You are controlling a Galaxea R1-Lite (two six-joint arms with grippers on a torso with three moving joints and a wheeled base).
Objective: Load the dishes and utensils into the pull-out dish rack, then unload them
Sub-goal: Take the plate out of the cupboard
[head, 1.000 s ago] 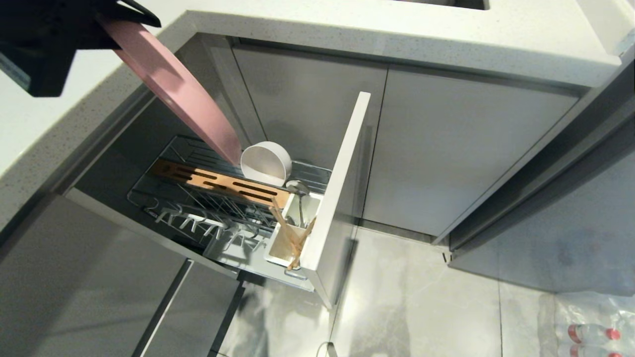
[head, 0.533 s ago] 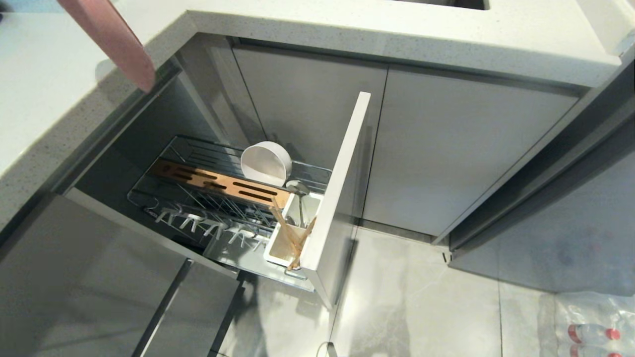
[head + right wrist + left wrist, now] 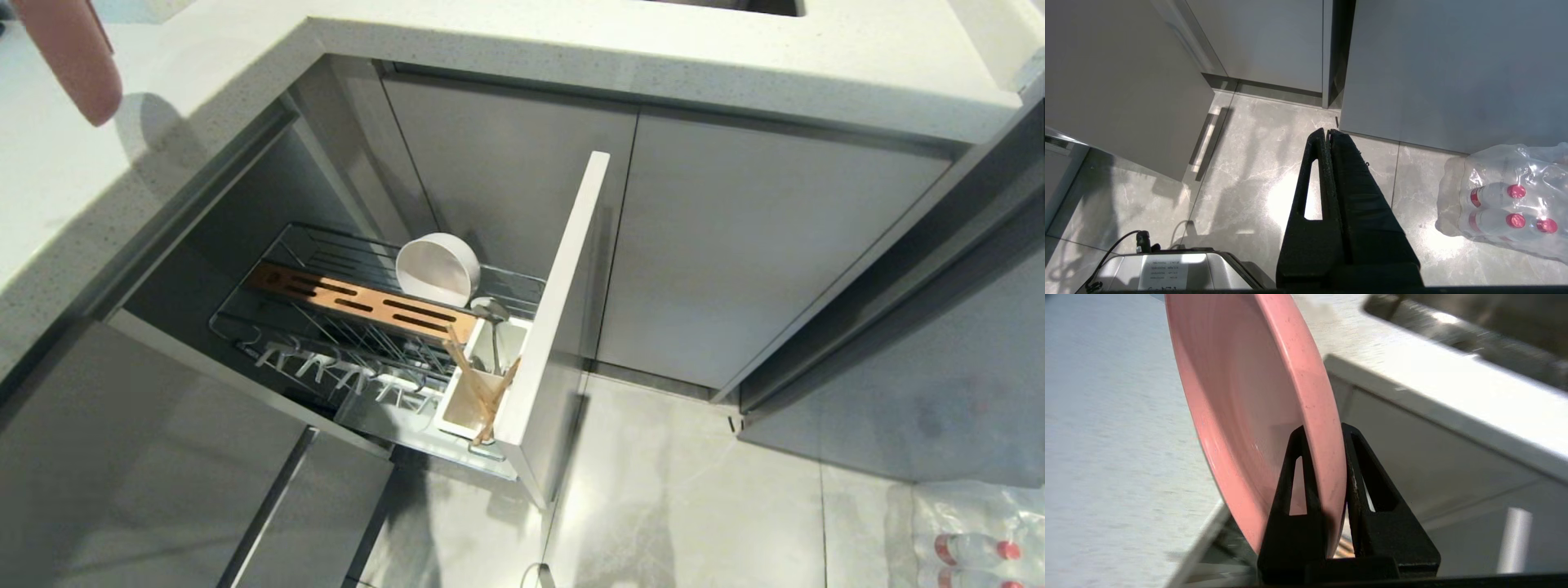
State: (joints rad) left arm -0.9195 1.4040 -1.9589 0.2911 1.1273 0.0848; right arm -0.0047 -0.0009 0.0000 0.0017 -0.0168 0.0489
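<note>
- Your left gripper [image 3: 1323, 435] pinches the plate [image 3: 1257, 392] by its rim, above the counter [image 3: 49, 204], clear of the rack [image 3: 326, 327].
- Bowl [image 3: 437, 268], spoon [image 3: 490, 310] and chopsticks [image 3: 482, 384] sit in the rack; you'd unload them next.
- Right gripper [image 3: 1329, 134] is pressed together, empty.

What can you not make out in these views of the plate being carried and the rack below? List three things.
- Pink plate: head view's top edge cuts it off; left gripper outside that view.
- Spoon: handle hidden inside the utensil cup.
- Chopsticks: lower ends hidden in that cup.
</note>
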